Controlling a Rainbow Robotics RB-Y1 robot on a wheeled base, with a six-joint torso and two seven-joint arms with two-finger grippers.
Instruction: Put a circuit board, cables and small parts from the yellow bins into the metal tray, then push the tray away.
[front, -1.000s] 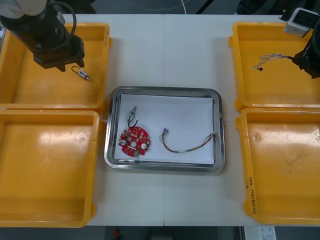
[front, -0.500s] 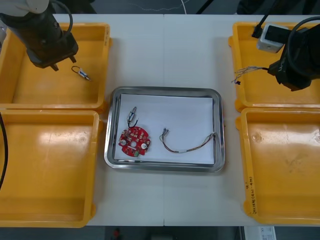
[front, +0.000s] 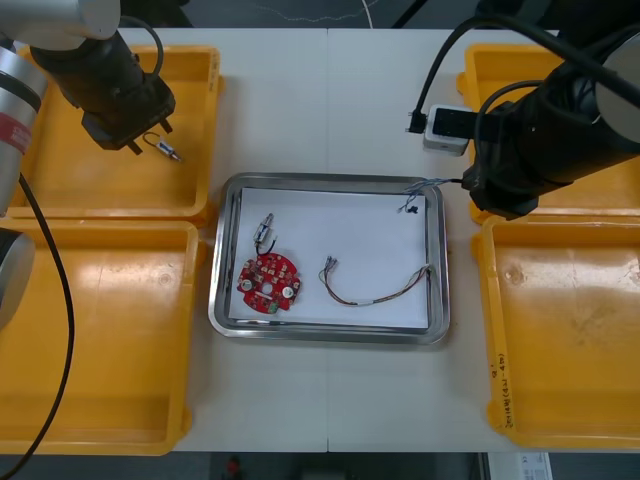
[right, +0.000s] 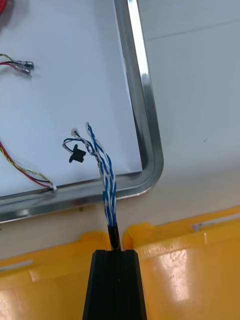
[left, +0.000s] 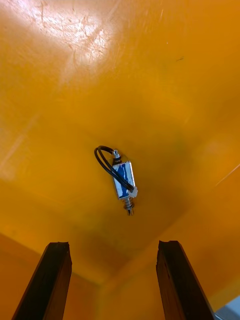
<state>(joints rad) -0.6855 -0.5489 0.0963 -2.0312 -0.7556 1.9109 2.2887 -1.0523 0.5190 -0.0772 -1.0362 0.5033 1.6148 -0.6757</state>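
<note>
My right gripper (front: 468, 184) is shut on a twisted blue and white cable (front: 415, 193), whose loose end hangs over the metal tray's (front: 330, 180) far right corner. In the right wrist view the gripper (right: 115, 252) pinches the cable (right: 105, 180) between closed fingers, just outside the tray rim (right: 145, 100). Inside the tray lie a round red circuit board (front: 267, 283), a small metal part (front: 265, 230) and a red and yellow cable (front: 375, 290). My left gripper (front: 143, 138) stands open over the far left bin (front: 60, 180), just short of another small metal part (front: 165, 150), seen between the fingers (left: 122, 180).
Two yellow bins stand at each side of the tray; the near left bin (front: 90, 340) and near right bin (front: 565, 330) hold nothing. The right bins' rims (right: 190, 260) sit under my right fingers. Bare table lies beyond and in front of the tray.
The right arm has swung left out of the far right bin, carrying the blue and white cable to the tray's corner. The left gripper shifted slightly within its bin.
</note>
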